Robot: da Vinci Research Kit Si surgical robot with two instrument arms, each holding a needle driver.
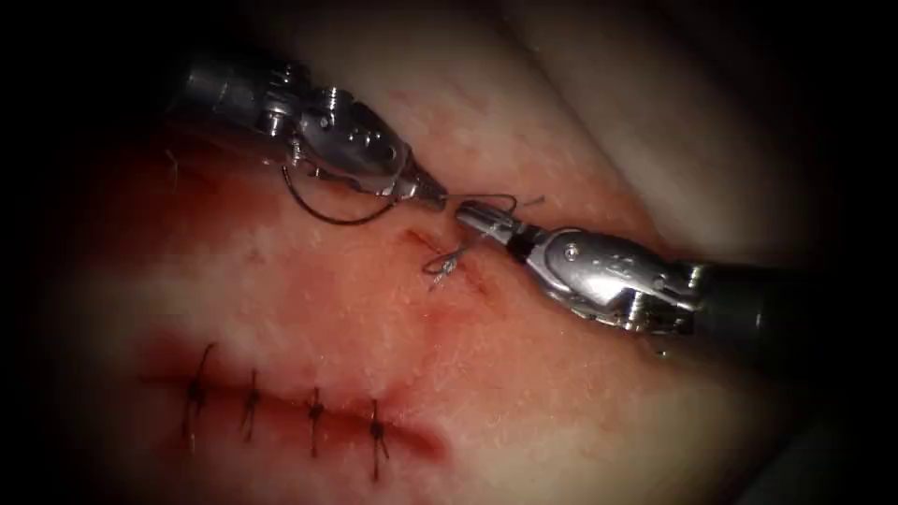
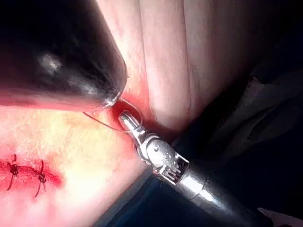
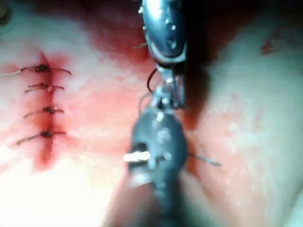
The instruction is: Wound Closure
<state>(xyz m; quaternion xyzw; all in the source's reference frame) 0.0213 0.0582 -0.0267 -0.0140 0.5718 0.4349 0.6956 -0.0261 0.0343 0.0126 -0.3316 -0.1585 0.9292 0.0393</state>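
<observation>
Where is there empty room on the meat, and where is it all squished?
Bare tissue lies right of the stitched cut, below the right tool. It's crowded where the left tool, needle, thread and knot meet.

Items I logged: left tool (image 1: 432, 192) and right tool (image 1: 472, 220), polished glossy metal; tissue (image 1: 580, 411), moist, glistening, faintly pebbled; thread (image 1: 449, 262), thin, dark, matt.

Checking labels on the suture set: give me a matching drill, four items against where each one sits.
1 needle
2 stitches
3 thread loop
4 right tool

a on the cut, under the tool tips
b out of tissue, curving under left tool
c row at lower left
d enters from right

Pairs: 1b, 2c, 3a, 4d. What either tool holds is unclear.
</observation>
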